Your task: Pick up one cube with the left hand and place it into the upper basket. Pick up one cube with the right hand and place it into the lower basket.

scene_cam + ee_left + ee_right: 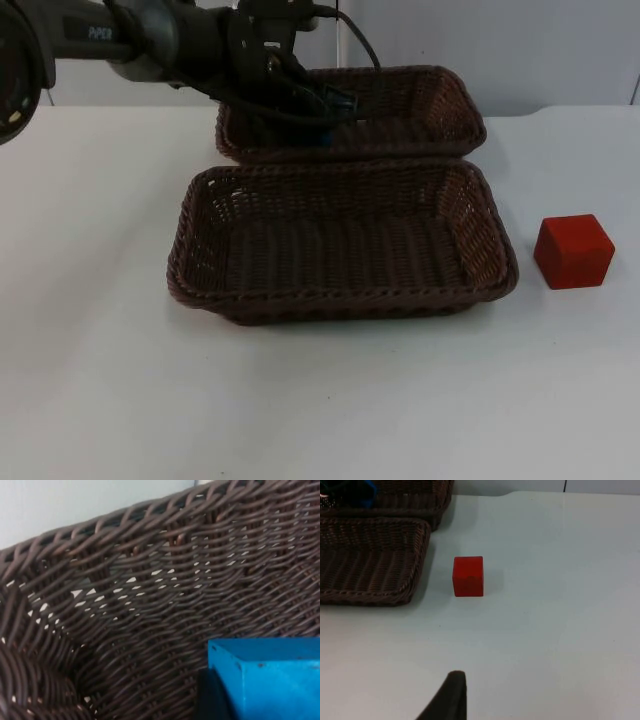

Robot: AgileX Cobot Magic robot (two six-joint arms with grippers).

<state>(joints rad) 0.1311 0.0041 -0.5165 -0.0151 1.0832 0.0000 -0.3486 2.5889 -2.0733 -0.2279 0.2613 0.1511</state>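
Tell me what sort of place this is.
Probably a robot test bench or lab: a bare white table against a grey partition wall, with only two wicker baskets and coloured cubes as props.

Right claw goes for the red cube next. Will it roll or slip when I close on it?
The red cube sits flat on the white table beside the lower basket, so it should not roll. Its faces look flat and matte, so parallel fingers probably grip well. It seems rigid; pushed off-centre, it would likely slide or twist rather than tip.
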